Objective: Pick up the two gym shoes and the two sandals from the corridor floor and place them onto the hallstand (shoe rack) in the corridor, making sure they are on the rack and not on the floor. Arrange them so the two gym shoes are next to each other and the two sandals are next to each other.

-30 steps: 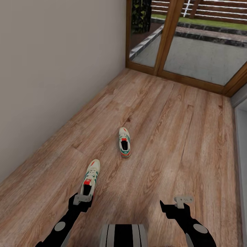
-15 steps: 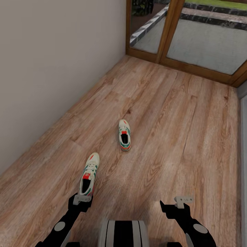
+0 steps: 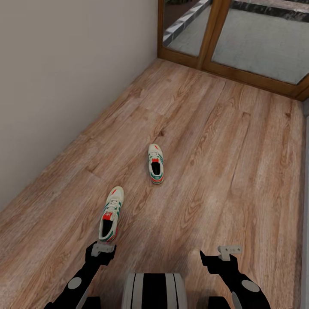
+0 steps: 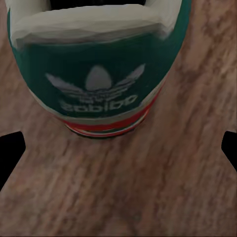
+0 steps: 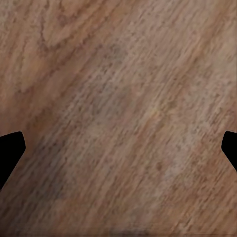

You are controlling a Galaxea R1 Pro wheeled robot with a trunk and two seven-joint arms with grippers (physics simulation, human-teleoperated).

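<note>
Two gym shoes lie on the wood-plank corridor floor [image 3: 223, 141]. The nearer shoe [image 3: 110, 213] sits just ahead of the left gripper [image 3: 102, 249], its heel toward the robot and its toe pointing away, angled slightly toward the farther shoe. The farther shoe [image 3: 155, 163] lies well apart from it, farther up the corridor and more toward the middle of the floor, its toe also pointing away. Both stand upright on their soles, white with green stripes and red-orange patches.

In the left wrist view the nearer shoe's green heel [image 4: 98, 74] with a white logo is close in front of the gripper, whose two dark fingertips [image 4: 11, 148] stand wide apart at either side, not touching the shoe. The right gripper [image 3: 223, 253] hangs over bare planks; in the right wrist view its fingertips [image 5: 10, 150] are likewise spread wide, with nothing between them but floor [image 5: 118, 113].

A plain pale wall [image 3: 64, 77] runs along the left side of the corridor, and a wood-framed glass door [image 3: 214, 38] closes its far end.
</note>
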